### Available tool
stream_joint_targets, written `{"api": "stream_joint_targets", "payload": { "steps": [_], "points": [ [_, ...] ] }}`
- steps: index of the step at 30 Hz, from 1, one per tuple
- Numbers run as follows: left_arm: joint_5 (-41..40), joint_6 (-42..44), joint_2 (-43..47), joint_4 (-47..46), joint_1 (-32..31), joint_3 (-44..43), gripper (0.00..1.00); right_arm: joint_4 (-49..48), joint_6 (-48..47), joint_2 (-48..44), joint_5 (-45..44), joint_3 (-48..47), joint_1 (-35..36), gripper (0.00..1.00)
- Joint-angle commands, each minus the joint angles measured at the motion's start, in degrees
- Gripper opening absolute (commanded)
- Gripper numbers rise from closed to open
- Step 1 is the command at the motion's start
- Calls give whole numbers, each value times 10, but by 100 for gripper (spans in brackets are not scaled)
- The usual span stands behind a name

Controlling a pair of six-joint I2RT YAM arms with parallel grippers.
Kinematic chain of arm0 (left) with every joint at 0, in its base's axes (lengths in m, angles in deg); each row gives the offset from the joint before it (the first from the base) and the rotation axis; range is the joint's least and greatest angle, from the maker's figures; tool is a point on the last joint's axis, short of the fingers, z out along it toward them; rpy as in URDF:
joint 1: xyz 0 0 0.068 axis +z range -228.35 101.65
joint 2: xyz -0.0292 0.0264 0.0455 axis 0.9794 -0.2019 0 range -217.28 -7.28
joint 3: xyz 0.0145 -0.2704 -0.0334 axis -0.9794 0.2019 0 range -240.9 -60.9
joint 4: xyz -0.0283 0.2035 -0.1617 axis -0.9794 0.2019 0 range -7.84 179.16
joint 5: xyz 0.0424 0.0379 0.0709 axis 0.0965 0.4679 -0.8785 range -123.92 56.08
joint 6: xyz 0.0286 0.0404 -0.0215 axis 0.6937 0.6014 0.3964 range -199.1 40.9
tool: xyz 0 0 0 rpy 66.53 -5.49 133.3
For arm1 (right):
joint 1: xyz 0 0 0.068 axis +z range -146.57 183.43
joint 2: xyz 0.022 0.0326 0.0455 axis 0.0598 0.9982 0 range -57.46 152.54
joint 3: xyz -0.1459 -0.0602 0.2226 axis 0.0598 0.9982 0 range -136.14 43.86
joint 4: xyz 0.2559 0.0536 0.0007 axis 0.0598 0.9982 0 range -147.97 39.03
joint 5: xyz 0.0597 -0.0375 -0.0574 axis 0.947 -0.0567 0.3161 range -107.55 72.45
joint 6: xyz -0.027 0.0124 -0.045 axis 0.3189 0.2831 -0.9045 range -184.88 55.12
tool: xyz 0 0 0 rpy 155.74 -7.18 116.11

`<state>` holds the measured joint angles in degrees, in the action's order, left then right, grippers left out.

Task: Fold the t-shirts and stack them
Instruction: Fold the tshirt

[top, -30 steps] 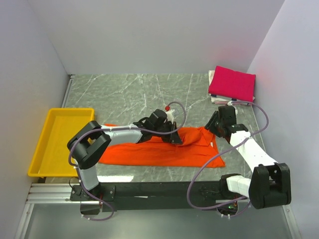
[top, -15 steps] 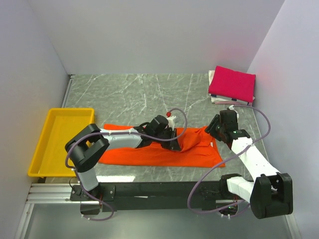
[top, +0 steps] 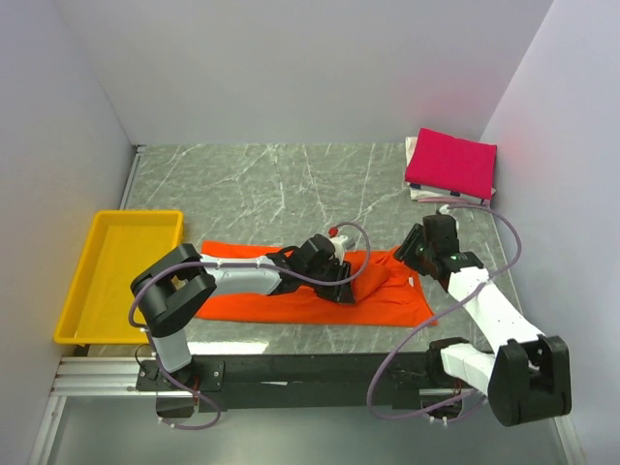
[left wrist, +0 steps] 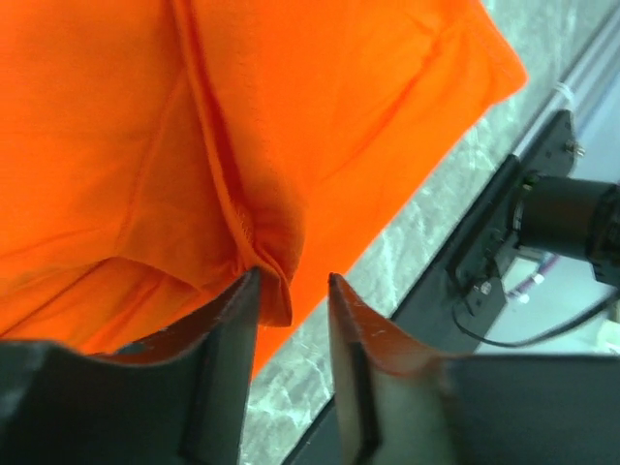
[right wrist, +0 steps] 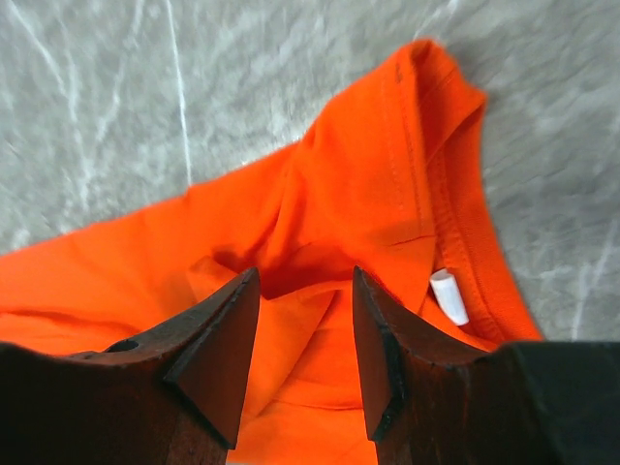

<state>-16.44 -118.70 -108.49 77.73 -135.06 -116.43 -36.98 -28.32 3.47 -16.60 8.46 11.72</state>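
Note:
The orange t-shirt (top: 291, 295) lies in a long band across the near half of the table, with a raised fold near its right end. My left gripper (top: 347, 288) is low over that fold. In the left wrist view it (left wrist: 293, 276) stands open, and a hem of the orange t-shirt (left wrist: 145, 145) rests against its left finger. My right gripper (top: 418, 248) hovers open over the collar end of the orange t-shirt (right wrist: 320, 194), near the white label (right wrist: 448, 295), with nothing held. The magenta t-shirt (top: 450, 162) lies folded at the back right corner.
A yellow tray (top: 73, 291) stands at the left edge of the table. A black rail (top: 291, 373) with both arm bases runs along the near edge. Walls close in at the left, back and right. Cables loop over both arms.
My left gripper came down and toward the near edge with the orange fold, then opened and let it go. The right gripper shifted only slightly and stayed open.

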Motion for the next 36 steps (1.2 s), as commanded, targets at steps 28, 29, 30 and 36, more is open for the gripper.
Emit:
{"api": "stream_joint_targets", "payload": {
  "steps": [28,29,30,36],
  "points": [
    [-148,-79,28,115,124,-120,42,-5,4,-20,41,41,114,19],
    [-132,-77,17,115,124,-125,42,4,4,-46,35,46,114,19],
    [-121,-71,11,113,124,-131,42,23,9,-60,34,54,114,19],
    [-32,-41,-57,111,110,-202,43,64,27,-131,-6,66,117,29]
  ]
}}
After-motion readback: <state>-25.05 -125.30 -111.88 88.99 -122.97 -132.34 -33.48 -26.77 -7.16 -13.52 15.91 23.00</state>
